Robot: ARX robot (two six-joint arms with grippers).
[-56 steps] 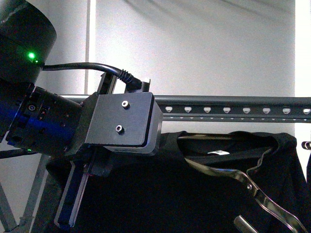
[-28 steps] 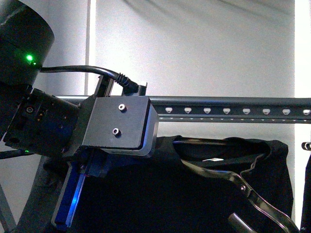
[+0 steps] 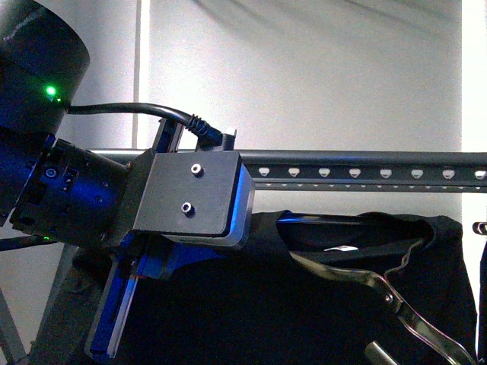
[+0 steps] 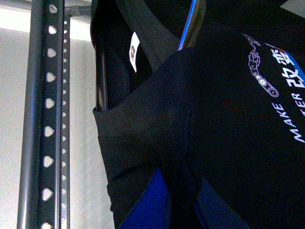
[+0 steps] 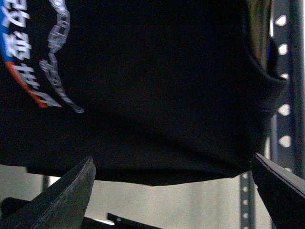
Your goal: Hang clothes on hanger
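Note:
The clothes [image 3: 319, 304], a black T-shirt on a shiny silver coat hanger [image 3: 396, 298], hang just below the hanger [image 3: 365, 163], a dark grey rail with pale shield-shaped holes. My left arm fills the left of the front view, its fingers hidden there. In the left wrist view my left gripper [image 4: 176, 210] is shut on a fold of the clothes [image 4: 157, 129] beside the rail [image 4: 38, 119]; white lettering [image 4: 295, 114] shows. My right gripper [image 5: 174, 191] is open, its fingers [image 5: 71, 191] spread under the shirt's edge [image 5: 143, 95], not touching it. The rail [image 5: 286, 95] stands close by.
A pale wall lies behind the rail. A slanted grey leg [image 3: 46, 304] stands at the far left. A black cable [image 3: 137, 109] loops over my left wrist. A small dark hook [image 3: 479, 226] shows at the right edge.
My left arm and the shirt dipped slightly and shifted left, then back right. The shirt stays below the rail in my left gripper's hold.

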